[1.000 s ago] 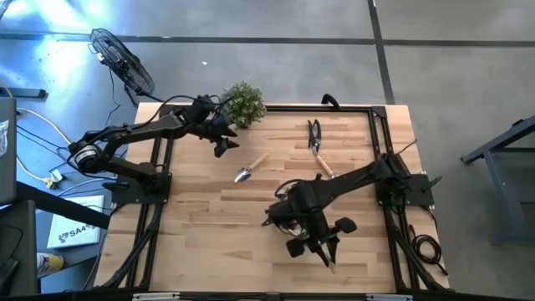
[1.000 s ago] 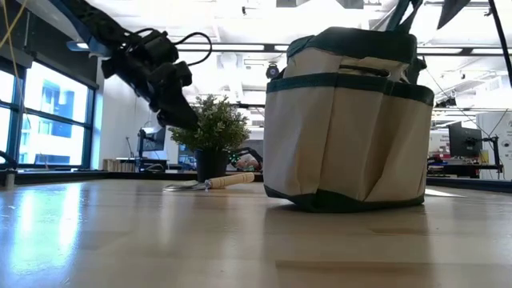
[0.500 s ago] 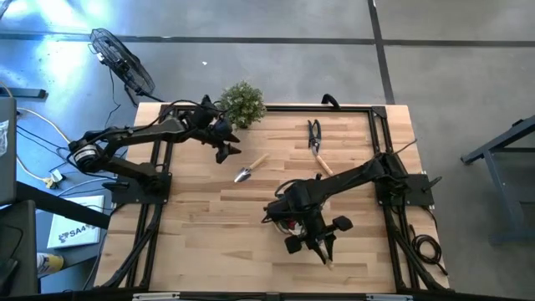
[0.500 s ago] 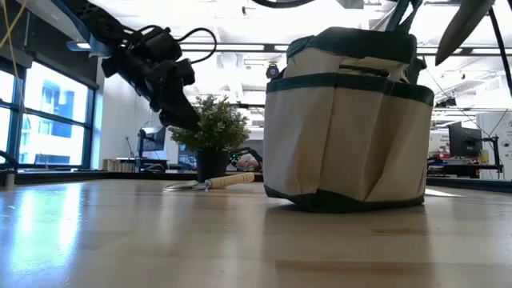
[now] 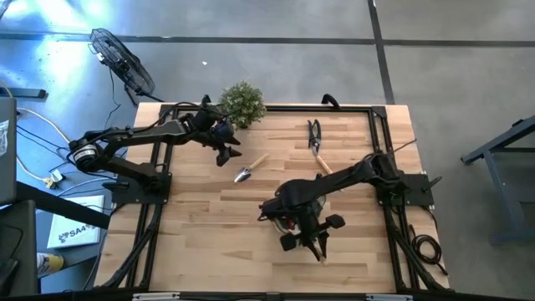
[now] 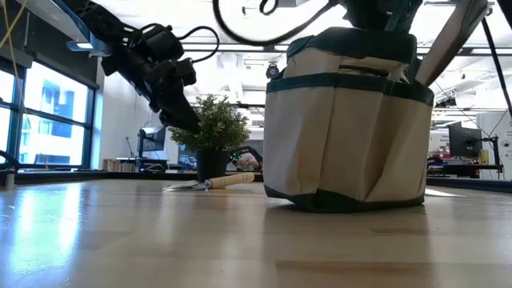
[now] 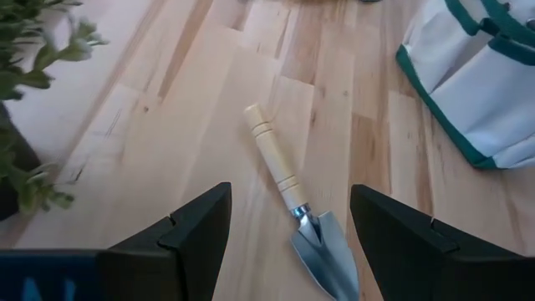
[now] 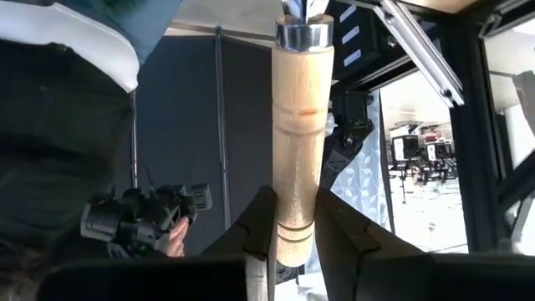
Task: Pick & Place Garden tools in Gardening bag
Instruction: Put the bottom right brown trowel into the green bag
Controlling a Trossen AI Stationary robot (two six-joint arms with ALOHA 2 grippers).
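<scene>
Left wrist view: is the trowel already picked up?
No, the trowel lies flat on the table, ahead of the open left gripper.

Left tool (image 6: 182,112) hangs above trowel (image 6: 210,183) beside bag (image 6: 346,120).

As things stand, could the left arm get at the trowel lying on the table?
Probably yes: the left gripper hovers open above the trowel, with bare table around it; the potted plant stands aside.

Plant (image 5: 243,103) at table's (image 5: 201,234) 11 o'clock, trowel (image 5: 249,167) near centre, snips (image 5: 314,134) at 1, bag (image 6: 346,120) at 5.
</scene>
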